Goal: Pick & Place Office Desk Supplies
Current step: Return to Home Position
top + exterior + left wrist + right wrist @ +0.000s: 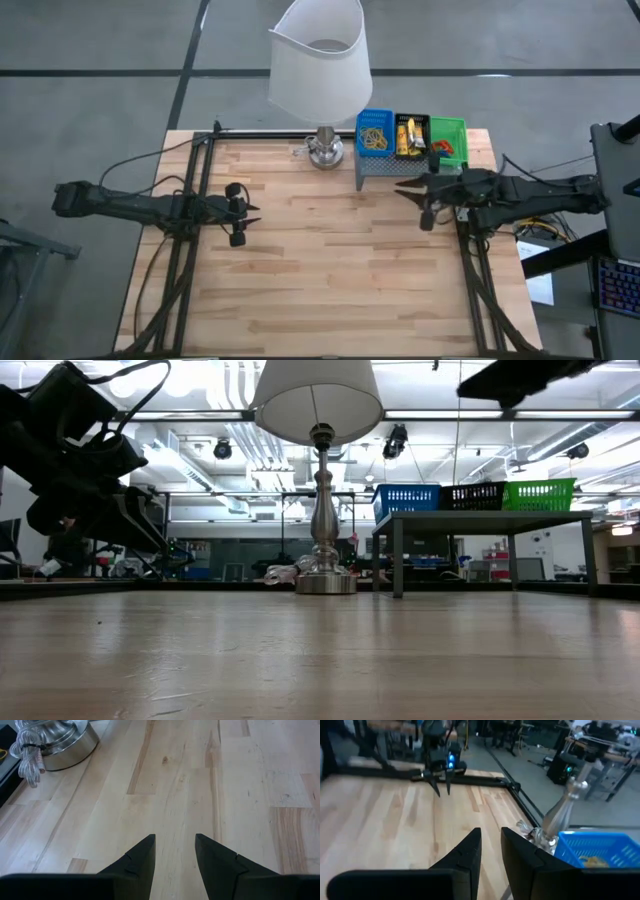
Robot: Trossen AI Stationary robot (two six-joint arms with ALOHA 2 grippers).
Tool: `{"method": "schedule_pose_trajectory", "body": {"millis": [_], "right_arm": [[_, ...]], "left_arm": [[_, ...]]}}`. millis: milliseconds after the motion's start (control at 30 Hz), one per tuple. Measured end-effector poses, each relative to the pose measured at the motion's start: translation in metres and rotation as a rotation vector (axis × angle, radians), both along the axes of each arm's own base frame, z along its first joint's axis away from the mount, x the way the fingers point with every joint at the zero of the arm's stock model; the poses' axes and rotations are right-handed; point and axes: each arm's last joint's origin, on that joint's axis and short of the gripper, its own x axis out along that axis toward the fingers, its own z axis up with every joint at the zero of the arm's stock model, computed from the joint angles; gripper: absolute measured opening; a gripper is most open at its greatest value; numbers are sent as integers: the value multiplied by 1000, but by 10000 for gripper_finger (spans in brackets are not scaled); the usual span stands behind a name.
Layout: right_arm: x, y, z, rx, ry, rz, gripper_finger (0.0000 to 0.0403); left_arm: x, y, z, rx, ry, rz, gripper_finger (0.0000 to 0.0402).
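High view: my right gripper (pixel 402 188) is hanging just beside the shelf (pixel 385 172), fingers narrowly apart and empty. My left gripper (pixel 250 211) is hovering mid-table, well apart from it. Rubber bands (pixel 374 138), yellow packets (pixel 407 135) and rings (pixel 446 148) are lying in trays on the shelf.

Low view: the trays are sitting level.

Left wrist view: fingers apart, bare wood between.

Right wrist view: the blue tray (pixel 595 847) is looming near. I am judging it best to rise first, then pull back, clearing the lamp (pixel 565 810).
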Motion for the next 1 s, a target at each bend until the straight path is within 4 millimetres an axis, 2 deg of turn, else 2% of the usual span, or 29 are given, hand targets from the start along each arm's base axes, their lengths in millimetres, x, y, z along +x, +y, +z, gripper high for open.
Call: {"method": "schedule_pose_trajectory", "body": {"millis": [267, 367, 567, 800, 1000], "right_arm": [[-34, -2, -24, 204, -126, -41, 70], [-44, -3, -37, 209, -177, -36, 70], [-57, -4, -60, 157, -418, -6, 70], [-61, -4, -91, 107, -570, 1, 70], [-57, -4, -104, 88, -538, -5, 70]], "left_arm": [[0, 0, 0, 0, -1, 0, 143], [0, 0, 0, 0, 0, 0, 143], [0, 0, 0, 0, -1, 0, 143], [0, 0, 0, 0, 0, 0, 143], [0, 0, 0, 0, 3, 0, 143]]}}
